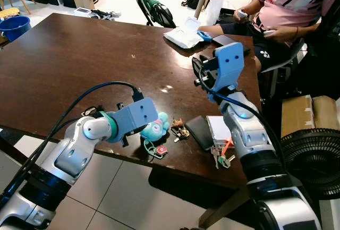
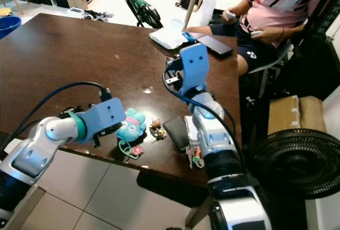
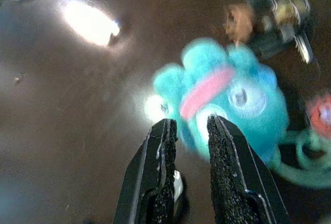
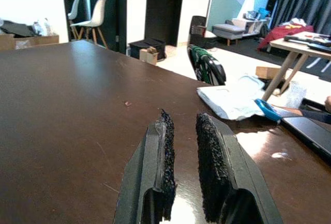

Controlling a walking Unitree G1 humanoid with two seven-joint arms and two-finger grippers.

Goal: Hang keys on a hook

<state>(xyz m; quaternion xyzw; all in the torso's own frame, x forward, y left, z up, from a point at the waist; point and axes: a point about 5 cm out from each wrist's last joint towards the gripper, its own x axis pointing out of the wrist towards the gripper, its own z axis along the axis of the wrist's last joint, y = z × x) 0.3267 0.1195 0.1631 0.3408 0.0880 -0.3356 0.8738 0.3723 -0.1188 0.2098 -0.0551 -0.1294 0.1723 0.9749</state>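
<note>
Turquoise plush toy (image 3: 232, 97) lies on the dark surface (image 1: 79, 60) near its front edge, tied by a green cord to a red charm, with the keys (image 1: 179, 131) just beside it. Left hand (image 3: 189, 131) hovers at the plush with its fingers slightly parted, holding nothing. The risk is that it closes on soft plush and the keys drag or slip off the edge. No hook is visible. Right hand (image 4: 183, 131) is raised over the surface, fingers slightly apart, empty, well apart from the keys.
</note>
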